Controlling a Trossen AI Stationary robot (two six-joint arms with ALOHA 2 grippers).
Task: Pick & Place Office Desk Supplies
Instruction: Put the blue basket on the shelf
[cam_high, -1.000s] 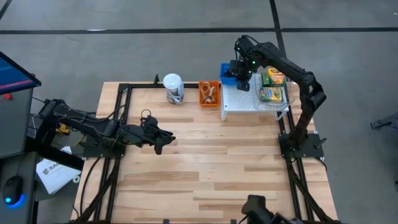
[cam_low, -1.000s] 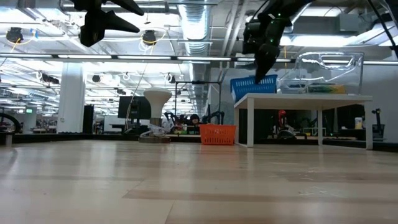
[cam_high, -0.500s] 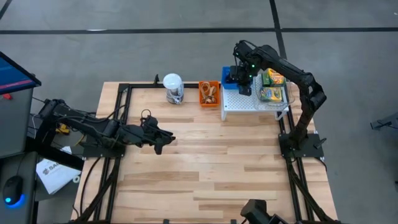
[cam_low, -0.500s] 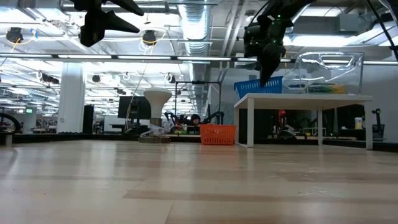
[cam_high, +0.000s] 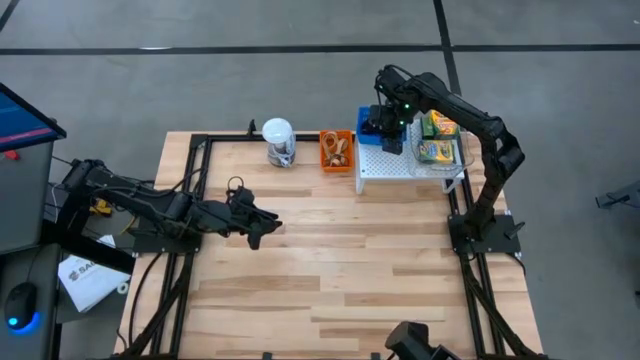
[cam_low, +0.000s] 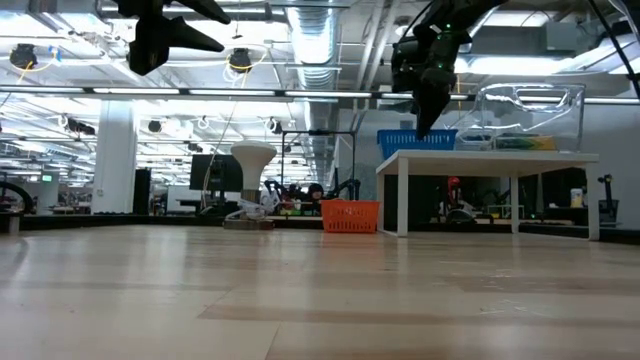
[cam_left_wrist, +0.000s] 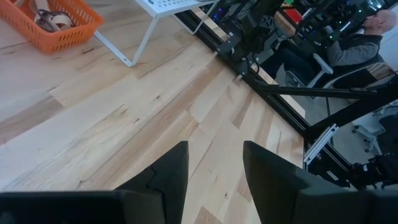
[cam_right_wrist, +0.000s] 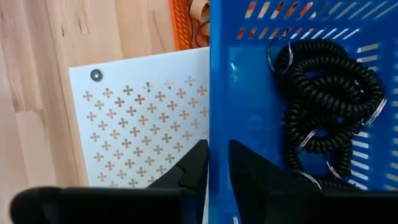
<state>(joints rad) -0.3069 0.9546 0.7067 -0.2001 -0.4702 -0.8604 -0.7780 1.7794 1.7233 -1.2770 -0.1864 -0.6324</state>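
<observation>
Lowered since a second ago, the blue basket (cam_right_wrist: 292, 93) of black coils (cam_right_wrist: 326, 93) sits on the shelf (cam_high: 400, 160), right gripper (cam_right_wrist: 214, 163) releasing its wall. Crayon boxes (cam_high: 437, 137) are shelved (bands remain in the orange basket (cam_high: 337, 150)). Left gripper (cam_left_wrist: 214, 165) waits, fingers apart.

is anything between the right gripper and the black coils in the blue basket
Only the basket itself. The right gripper is opening around the side wall of the blue basket on the white shelf; the black coils lie inside, past that wall. Nothing covers them from above. The left gripper waits over the table.
</observation>
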